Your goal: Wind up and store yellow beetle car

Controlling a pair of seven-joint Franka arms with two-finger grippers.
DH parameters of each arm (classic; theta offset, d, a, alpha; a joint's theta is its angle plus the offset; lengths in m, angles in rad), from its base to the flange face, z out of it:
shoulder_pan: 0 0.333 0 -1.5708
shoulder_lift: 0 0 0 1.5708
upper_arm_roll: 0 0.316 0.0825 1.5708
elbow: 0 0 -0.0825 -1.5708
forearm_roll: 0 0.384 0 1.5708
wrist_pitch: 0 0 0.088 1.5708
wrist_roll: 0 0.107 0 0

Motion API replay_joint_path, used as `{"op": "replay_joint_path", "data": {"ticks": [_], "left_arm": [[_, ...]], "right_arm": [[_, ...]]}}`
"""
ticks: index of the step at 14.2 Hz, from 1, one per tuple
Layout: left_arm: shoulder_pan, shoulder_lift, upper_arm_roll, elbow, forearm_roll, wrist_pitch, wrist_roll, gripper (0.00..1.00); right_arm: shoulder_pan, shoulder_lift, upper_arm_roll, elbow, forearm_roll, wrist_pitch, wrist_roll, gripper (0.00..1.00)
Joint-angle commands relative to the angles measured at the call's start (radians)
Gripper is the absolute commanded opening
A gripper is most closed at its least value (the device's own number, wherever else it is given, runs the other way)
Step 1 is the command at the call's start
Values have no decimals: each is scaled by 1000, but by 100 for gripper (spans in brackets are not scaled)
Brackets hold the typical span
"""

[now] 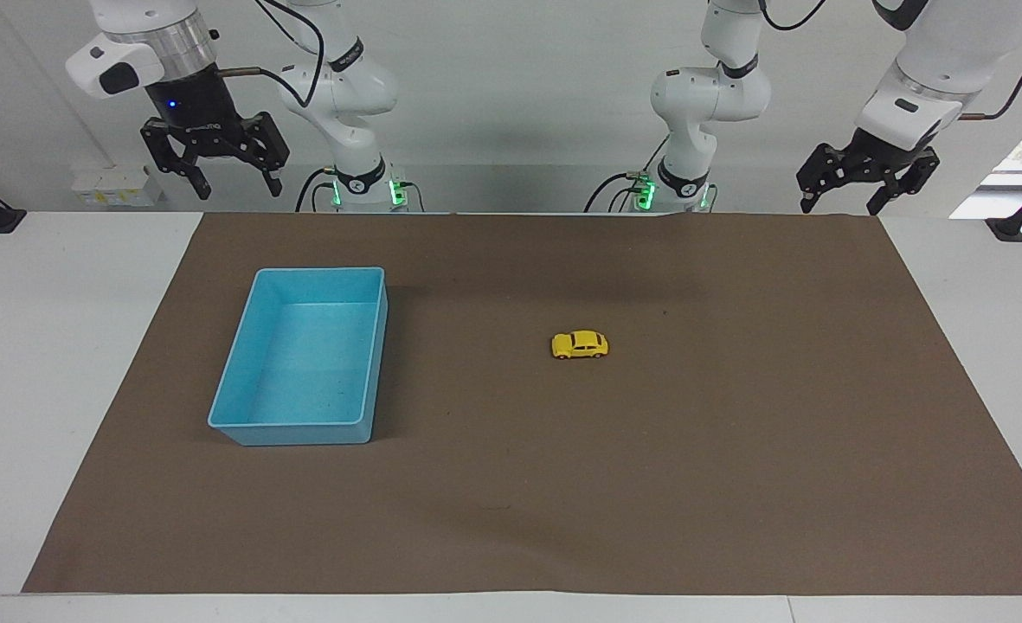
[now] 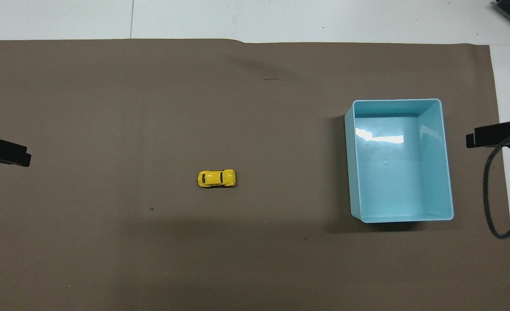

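Nothing of the task looks done yet. The yellow beetle car (image 1: 580, 345) sits on its wheels on the brown mat (image 1: 511, 519) that covers the surface, untouched, well below and apart from both end effectors, somewhat closer to the left one's end. The left end effector (image 1: 867, 192) hangs raised over the mat's edge by the robots, jaws spread wide and holding nothing; the right end effector (image 1: 215, 169) hangs likewise over its own end, also wide open and empty. The light blue bin (image 1: 255, 350) lies on the right end effector's side, with nothing in it. Winding the car and putting it in the bin both remain.
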Motion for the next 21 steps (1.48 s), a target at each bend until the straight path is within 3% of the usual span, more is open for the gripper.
{"op": "replay_joint_path", "data": {"ticks": [1,7,13,21], "left_arm": [[3,-17,-4,-11,10,-13,-3,100],[3,-16,-8,-9,9,-2,38,100],[-12,6,-13,-4,-23,6,306,100],[-129,59,-13,-1,-39,94,681,100]], "right_arm": [[5,9,7,13,-22,-53,18,100],[8,-5,1,18,-49,-49,12,100],[-1,-19,-8,10,-32,-49,12,100],[-2,-19,-8,10,-32,-49,12,100]]}}
